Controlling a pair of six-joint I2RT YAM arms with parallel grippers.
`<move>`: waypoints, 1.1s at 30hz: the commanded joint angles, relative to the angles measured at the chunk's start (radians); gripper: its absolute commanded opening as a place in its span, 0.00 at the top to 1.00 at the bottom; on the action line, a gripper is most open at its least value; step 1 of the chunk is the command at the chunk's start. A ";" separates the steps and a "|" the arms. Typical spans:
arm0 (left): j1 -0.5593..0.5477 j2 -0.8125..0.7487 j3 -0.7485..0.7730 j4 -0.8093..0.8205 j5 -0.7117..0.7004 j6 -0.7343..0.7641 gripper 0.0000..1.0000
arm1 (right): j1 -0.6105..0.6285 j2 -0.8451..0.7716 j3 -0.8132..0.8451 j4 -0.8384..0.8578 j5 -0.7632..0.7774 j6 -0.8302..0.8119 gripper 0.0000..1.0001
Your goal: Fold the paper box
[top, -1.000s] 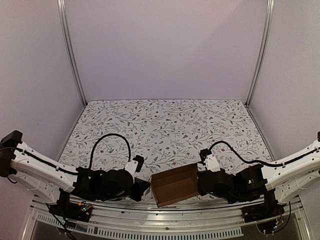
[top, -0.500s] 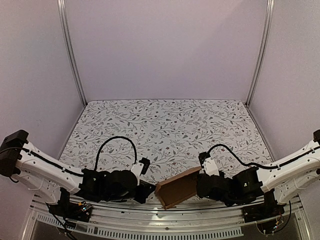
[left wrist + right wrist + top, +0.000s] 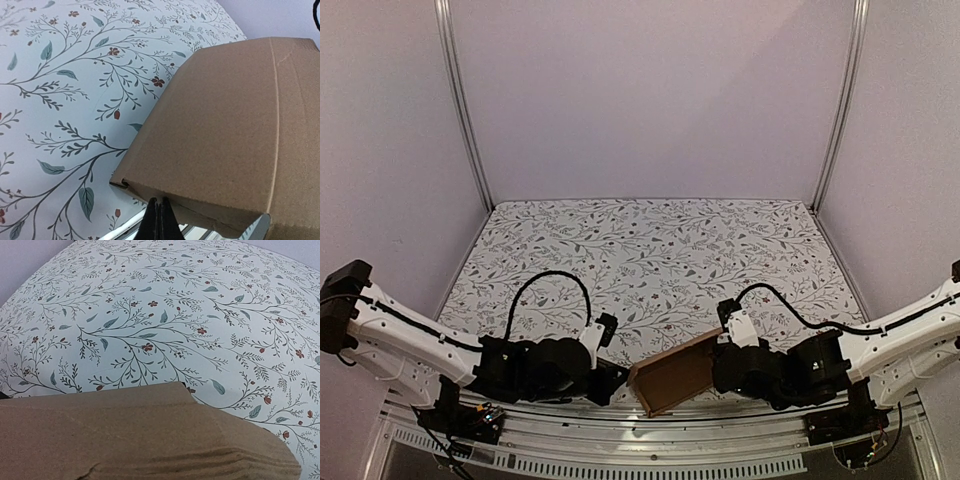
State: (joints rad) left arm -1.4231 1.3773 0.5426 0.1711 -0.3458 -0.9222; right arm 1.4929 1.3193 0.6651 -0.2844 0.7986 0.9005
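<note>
Left gripper (image 3: 158, 220): we see the two dark fingers pressed together with no gap, their tips touching the lower edge of the paper box (image 3: 225, 125). Right gripper (image 3: 720, 365): its fingers are hidden behind the cardboard in its own wrist view. We take them as closed, though we cannot tell whether they pinch a wall. In the overhead view, the left gripper (image 3: 617, 378) meets the paper box (image 3: 675, 375) at the box's 9 o'clock and the right gripper at its 3 o'clock. The box sits at the 6 o'clock edge of the table, tilted, its hollow side facing the camera. We judge the folding well advanced: the cardboard already forms an oblong body with raised walls and a visible crease line. Any flaps yet to be tucked seem to be what is left. The tablecloth (image 3: 660, 250) is white with a leafy floral print. Pale lilac wall panels (image 3: 650, 100) enclose it, with metal posts (image 3: 463, 110) at the 11 and 1 o'clock corners.
</note>
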 commanded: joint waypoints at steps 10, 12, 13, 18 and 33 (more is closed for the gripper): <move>0.045 0.000 -0.033 0.158 0.081 -0.030 1.00 | 0.032 -0.001 0.052 0.002 -0.027 -0.016 1.00; 0.052 0.005 -0.032 0.179 0.093 -0.035 1.00 | 0.033 0.008 0.054 0.003 -0.031 -0.014 1.00; 0.056 0.007 -0.033 0.194 0.102 -0.036 1.00 | 0.035 0.011 0.056 0.004 -0.032 -0.014 1.00; 0.066 0.034 -0.029 0.231 0.129 -0.043 1.00 | 0.039 0.023 0.056 0.002 -0.032 -0.007 1.00; 0.071 -0.016 -0.142 0.127 0.050 -0.064 1.00 | 0.056 0.047 0.022 -0.040 -0.037 0.058 1.00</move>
State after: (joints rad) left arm -1.3743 1.4055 0.4324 0.3538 -0.2504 -0.9821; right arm 1.5326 1.3369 0.6968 -0.2928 0.7712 0.9207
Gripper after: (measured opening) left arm 0.006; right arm 0.004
